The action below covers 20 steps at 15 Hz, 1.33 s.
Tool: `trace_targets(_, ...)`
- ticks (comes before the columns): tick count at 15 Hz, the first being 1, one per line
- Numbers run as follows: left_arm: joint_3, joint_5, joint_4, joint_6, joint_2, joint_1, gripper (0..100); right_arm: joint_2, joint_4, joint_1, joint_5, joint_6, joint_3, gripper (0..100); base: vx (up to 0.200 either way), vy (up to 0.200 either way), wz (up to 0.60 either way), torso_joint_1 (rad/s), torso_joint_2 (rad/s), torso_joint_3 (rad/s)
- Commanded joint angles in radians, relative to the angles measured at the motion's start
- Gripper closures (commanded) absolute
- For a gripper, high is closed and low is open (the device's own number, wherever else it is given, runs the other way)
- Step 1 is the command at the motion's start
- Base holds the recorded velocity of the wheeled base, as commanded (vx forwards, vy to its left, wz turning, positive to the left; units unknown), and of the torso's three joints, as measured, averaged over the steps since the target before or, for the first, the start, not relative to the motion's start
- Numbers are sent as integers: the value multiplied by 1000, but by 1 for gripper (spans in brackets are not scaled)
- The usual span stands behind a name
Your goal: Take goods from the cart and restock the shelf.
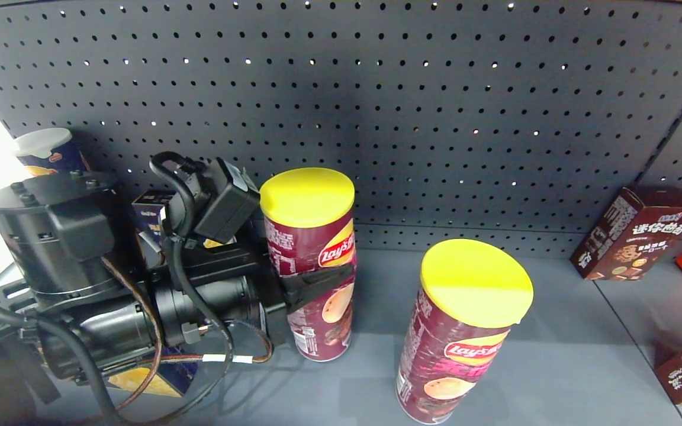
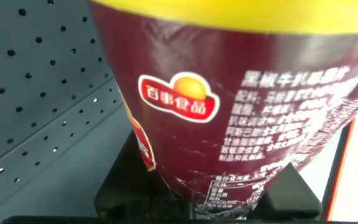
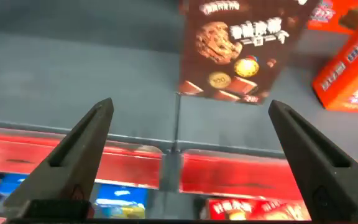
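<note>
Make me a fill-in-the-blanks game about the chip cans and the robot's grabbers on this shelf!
1. The held can and the free can both have ___ lids.
2. The left gripper grips ___ of the two cans.
3. The right gripper is ___, gripping nothing.
Missing words: yellow, one, open.

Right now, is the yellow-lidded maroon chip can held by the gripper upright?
Upright: the maroon can stands lid-up in the left gripper.
</note>
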Motion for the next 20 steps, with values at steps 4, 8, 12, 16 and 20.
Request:
trace_targets(4, -5, -14, 0, 3, 2, 3, 100, -25, -5, 2, -178, 37, 1, 0, 0, 0, 0, 0, 0, 0)
trace_targets(8, -38, -12, 2, 3, 5, 13, 100, -25, -4, 2, -220, 37, 1, 0, 0, 0, 0, 0, 0, 0)
trace_targets(12, -87, -12, 6, 1, 5, 34, 100, -25, -7, 2, -219, 137, 5, 0, 0, 0, 0, 0, 0, 0)
trace_targets(16, -92, -11, 2, -5, 3, 36, 100, -25, -7, 2, -230, 149, 4, 0, 0, 0, 0, 0, 0, 0)
trace_targets(20, -123, -51, 3, -14, 25, 45, 100, -25, -7, 2, -216, 192, 5, 0, 0, 0, 0, 0, 0, 0)
